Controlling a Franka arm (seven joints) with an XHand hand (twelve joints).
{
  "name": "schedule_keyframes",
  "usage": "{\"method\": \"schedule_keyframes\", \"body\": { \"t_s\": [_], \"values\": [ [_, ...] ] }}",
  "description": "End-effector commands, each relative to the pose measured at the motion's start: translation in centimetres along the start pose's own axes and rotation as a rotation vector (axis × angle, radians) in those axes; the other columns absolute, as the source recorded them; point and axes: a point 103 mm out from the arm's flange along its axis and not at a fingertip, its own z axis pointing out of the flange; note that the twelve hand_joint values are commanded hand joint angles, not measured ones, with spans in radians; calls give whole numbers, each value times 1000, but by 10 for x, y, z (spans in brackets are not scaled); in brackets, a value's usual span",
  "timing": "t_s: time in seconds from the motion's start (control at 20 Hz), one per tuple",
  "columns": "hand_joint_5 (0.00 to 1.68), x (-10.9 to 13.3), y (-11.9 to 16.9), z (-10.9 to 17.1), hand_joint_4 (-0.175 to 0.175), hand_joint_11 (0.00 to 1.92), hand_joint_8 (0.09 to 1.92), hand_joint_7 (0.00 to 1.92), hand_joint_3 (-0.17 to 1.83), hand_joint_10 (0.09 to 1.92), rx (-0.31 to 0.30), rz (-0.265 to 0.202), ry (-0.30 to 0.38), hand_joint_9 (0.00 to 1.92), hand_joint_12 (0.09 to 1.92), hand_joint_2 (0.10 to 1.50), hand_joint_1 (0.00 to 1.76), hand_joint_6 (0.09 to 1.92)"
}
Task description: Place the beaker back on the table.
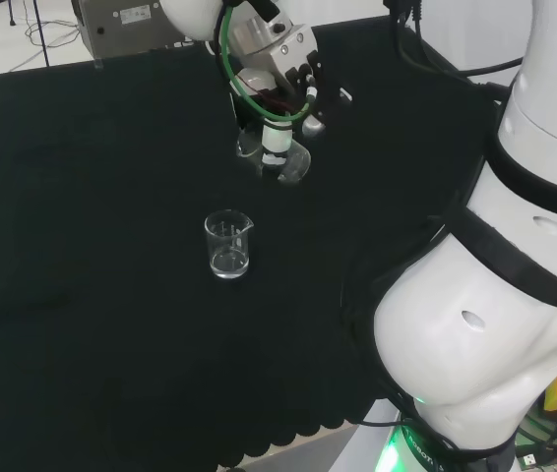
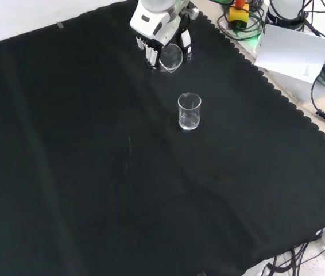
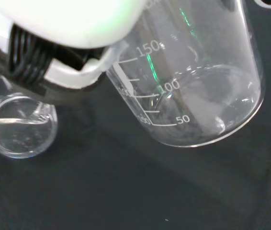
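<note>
Hand (image 1: 277,74) wrapped around a clear beaker (image 1: 292,160), fingers curled round its upper wall, held tilted above the black cloth (image 1: 82,295). In the head view the beaker hangs just below the fingers, base angled toward the camera; whether the base touches the cloth there is hard to tell. Front view puts the hand (image 2: 161,34) at the top edge with the beaker (image 2: 171,56) showing as a round glass outline between the fingers, near the scalloped edge of the cloth (image 2: 93,190). Wrist view is the only one with detail: beaker (image 3: 193,91) close up, printed scale on its wall, base clear of the cloth with dark fabric visible beneath, a blurred white part of the hand (image 3: 68,24) over its rim. Contents unclear; some haze near the base.

Second beaker (image 1: 228,245) stands upright on the cloth, apart from the hand, nearer the camera in the head view and lower in the front view (image 2: 189,111). Wrist view catches it (image 3: 18,125) from above, mostly rim, partly cut off.
</note>
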Motion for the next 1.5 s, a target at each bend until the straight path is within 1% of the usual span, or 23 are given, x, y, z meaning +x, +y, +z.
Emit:
{"method": "schedule_keyframes", "body": {
  "t_s": [0.05, 0.15, 0.3, 0.45, 0.65, 0.75, 1.05, 1.15, 1.3, 1.5],
  "values": [
    [1227, -13, 13, 26, -175, 1394, 881, 1286, 1013, 606, -111, -42, 163, 1628, 769, 480, 1311, 909],
    [1227, -14, 16, 29, -175, 1394, 880, 1286, 1012, 605, -134, -46, 196, 1628, 768, 481, 1311, 909],
    [1226, -14, 23, 30, -175, 1393, 880, 1285, 1010, 605, -157, -46, 215, 1628, 768, 483, 1311, 909],
    [1226, -16, 31, 32, -175, 1392, 880, 1284, 1007, 604, -196, -39, 240, 1627, 766, 484, 1311, 909],
    [1225, -19, 45, 40, -175, 1391, 880, 1283, 1005, 603, -248, -38, 302, 1627, 766, 486, 1311, 909],
    [1224, -19, 54, 46, -175, 1385, 881, 1282, 1004, 601, -256, -45, 337, 1624, 763, 487, 1310, 909],
    [1221, -19, 77, 58, -175, 1376, 881, 1279, 996, 598, -267, -59, 393, 1618, 760, 492, 1310, 910],
    [1220, -19, 82, 61, -175, 1374, 882, 1278, 994, 597, -278, -63, 411, 1617, 759, 494, 1310, 910],
    [1215, -17, 89, 64, -175, 1371, 883, 1273, 981, 596, -293, -70, 427, 1614, 758, 502, 1309, 912],
    [1213, -15, 96, 67, -175, 1367, 884, 1271, 974, 594, -330, -67, 449, 1610, 758, 507, 1309, 912]
  ]
}}
